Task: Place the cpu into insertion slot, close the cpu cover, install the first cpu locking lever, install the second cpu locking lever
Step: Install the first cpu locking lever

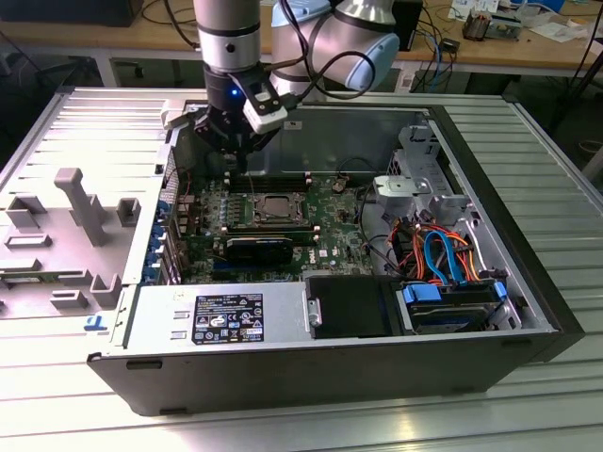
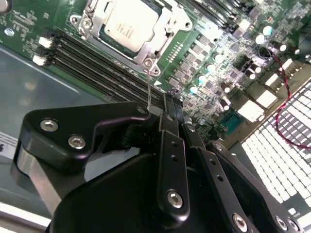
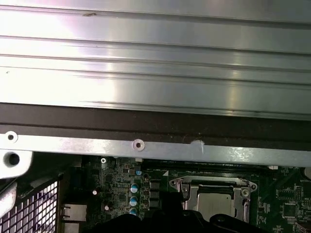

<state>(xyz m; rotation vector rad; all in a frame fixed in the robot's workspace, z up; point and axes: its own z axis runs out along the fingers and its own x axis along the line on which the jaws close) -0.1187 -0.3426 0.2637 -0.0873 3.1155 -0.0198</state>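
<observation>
Squarely within silvery cpu cover (image 2: 165, 29), dull-grey cpu (image 2: 130, 24).

the cpu (image 2: 130, 24) has a dull silver-grey top, the cpu cover (image 2: 167, 29) is shiny silver, and the circuit board (image 2: 214, 53) is green, dotted with pale teal-topped capacitors (image 2: 201, 79). the gripper (image 2: 173, 104) is matte black with silver screws. the memory slots (image 2: 97, 63) are black, the vent grille (image 2: 282, 145) shows a white grid, and the cables (image 1: 435, 259) are orange and blue.

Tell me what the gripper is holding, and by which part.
Nothing that shows: the black gripper is shut in the second wrist view, and the thin silvery wire lever stands just beside it.
</observation>
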